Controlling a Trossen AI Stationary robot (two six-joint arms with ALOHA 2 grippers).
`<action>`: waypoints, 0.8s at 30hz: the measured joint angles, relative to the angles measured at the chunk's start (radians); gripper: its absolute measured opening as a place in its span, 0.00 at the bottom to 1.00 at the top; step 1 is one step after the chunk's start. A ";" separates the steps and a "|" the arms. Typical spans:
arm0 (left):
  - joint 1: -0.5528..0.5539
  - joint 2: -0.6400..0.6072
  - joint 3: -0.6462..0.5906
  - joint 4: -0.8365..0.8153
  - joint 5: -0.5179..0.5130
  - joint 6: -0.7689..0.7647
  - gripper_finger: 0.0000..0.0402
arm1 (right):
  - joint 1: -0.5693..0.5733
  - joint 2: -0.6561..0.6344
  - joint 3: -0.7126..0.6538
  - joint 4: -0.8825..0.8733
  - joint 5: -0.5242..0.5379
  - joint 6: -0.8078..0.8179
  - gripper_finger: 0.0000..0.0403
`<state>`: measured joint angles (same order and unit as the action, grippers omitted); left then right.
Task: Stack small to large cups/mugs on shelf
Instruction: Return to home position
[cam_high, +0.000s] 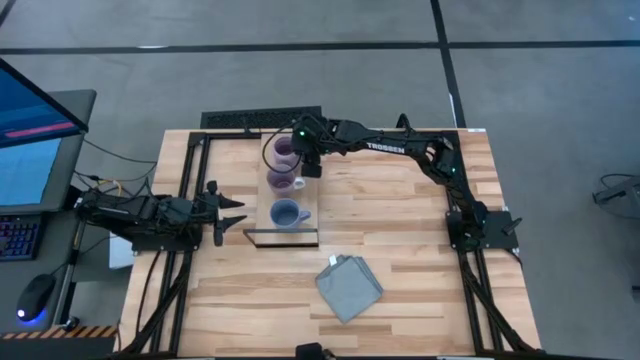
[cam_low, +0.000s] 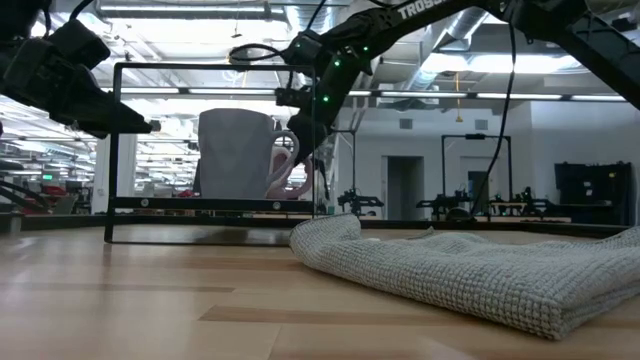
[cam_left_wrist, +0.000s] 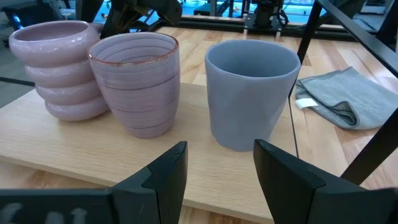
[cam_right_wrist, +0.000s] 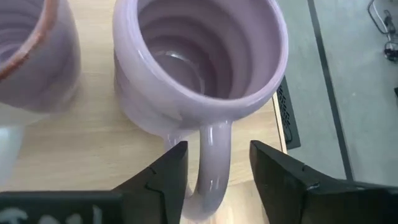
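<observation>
**Q:** Bearing surface?
**A:** Butcher-block tabletop (cam_high: 400, 260). On it stand a light-wood shelf (cam_high: 310, 200) and, close by, a crumpled grey-blue cloth (cam_high: 349, 288).

**Q:** Shelf load?
**A:** Three mugs upright in one row: blue mug (cam_high: 286, 214) nearest the dark front edge, banded lilac mug (cam_high: 282, 181) in the middle, ribbed lilac mug (cam_high: 285, 150) rearmost.
</observation>
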<state>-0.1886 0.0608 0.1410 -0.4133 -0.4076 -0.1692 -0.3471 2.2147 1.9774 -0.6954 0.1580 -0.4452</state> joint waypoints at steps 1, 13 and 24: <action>0.000 0.000 0.000 0.000 0.000 0.000 0.44 | 0.000 0.000 0.000 -0.002 0.006 0.000 0.47; 0.000 0.000 0.000 0.000 0.000 0.000 0.44 | 0.000 0.000 0.000 -0.110 0.009 0.000 0.58; 0.000 0.000 0.000 0.000 0.008 0.000 0.44 | 0.000 0.000 0.000 -0.264 0.072 0.015 0.58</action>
<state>-0.1886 0.0608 0.1406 -0.4129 -0.3992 -0.1696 -0.3473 2.2143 1.9774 -0.9599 0.2302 -0.4304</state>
